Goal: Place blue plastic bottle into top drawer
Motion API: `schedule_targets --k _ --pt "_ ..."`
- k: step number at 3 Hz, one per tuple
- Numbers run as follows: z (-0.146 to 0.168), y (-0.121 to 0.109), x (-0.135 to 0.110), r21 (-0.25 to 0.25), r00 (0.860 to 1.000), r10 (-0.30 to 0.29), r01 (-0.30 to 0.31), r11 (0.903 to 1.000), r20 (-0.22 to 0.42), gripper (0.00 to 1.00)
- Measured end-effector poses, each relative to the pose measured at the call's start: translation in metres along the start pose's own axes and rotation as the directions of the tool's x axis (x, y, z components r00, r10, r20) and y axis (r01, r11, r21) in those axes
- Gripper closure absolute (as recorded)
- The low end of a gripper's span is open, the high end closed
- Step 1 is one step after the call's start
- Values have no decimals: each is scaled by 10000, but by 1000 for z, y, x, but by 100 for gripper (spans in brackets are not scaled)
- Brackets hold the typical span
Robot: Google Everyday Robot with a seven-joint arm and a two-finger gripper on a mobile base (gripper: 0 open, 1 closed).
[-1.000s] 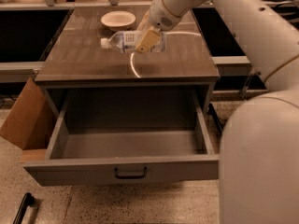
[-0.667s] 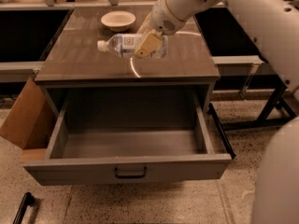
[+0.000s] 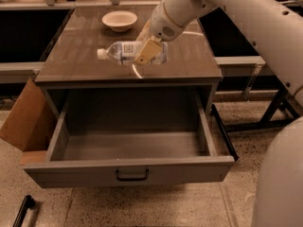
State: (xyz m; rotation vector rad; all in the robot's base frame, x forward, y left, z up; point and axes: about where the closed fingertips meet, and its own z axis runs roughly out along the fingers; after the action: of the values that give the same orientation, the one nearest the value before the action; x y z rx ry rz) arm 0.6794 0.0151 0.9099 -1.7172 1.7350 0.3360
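Note:
The blue plastic bottle [image 3: 127,52] is clear with a white cap pointing left and a pale printed label. It lies sideways, held above the front part of the cabinet top. My gripper [image 3: 146,48] is shut on the bottle's right half, with a tan finger across its front. The white arm reaches in from the upper right. The top drawer [image 3: 132,170] is pulled fully open below, grey, with a dark handle at the centre of its front panel. Its inside is bare.
A cream bowl [image 3: 119,20] sits at the back of the brown cabinet top [image 3: 80,56]. A cardboard piece [image 3: 24,118] leans at the cabinet's left side. A dark table frame [image 3: 265,112] stands to the right. The robot's white body fills the lower right corner.
The gripper and bottle have moved forward and slightly lower, toward the front edge of the cabinet top. The robot's body has shifted right in view.

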Motion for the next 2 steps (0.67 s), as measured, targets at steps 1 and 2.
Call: schedule_targets --k 1,2 --pt "-1 15 7 75 9999 79 -78 9999 -83 100" --pt "-2 43 16 198 9992 270 -264 9995 -298 100"
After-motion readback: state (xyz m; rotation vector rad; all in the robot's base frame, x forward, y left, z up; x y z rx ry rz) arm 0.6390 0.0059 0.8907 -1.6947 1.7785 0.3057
